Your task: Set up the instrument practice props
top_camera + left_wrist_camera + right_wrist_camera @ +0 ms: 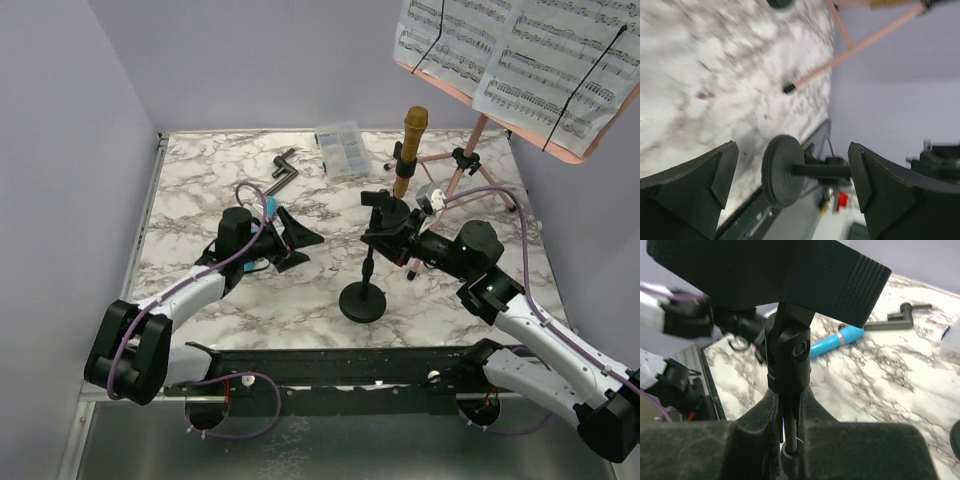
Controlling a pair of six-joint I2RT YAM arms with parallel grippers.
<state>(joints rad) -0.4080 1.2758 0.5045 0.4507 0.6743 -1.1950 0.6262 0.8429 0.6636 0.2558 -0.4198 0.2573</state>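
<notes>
Right end effector (388, 222) is clenched, as we see it, on the swivel joint atop a black round-based pole (368, 270). We find this pole upright near the front centre of the bench (200, 180), long axis vertical, disc base down on the marble. Left end effector (293, 245) sits released just left of it, fingers spread on nothing. Farther back we note the gold microphone (410, 150) standing head-up. The blue microphone (837, 339) lies flat. White music pages (470, 40) rest on the pink music rack (450, 90) at the back right.
</notes>
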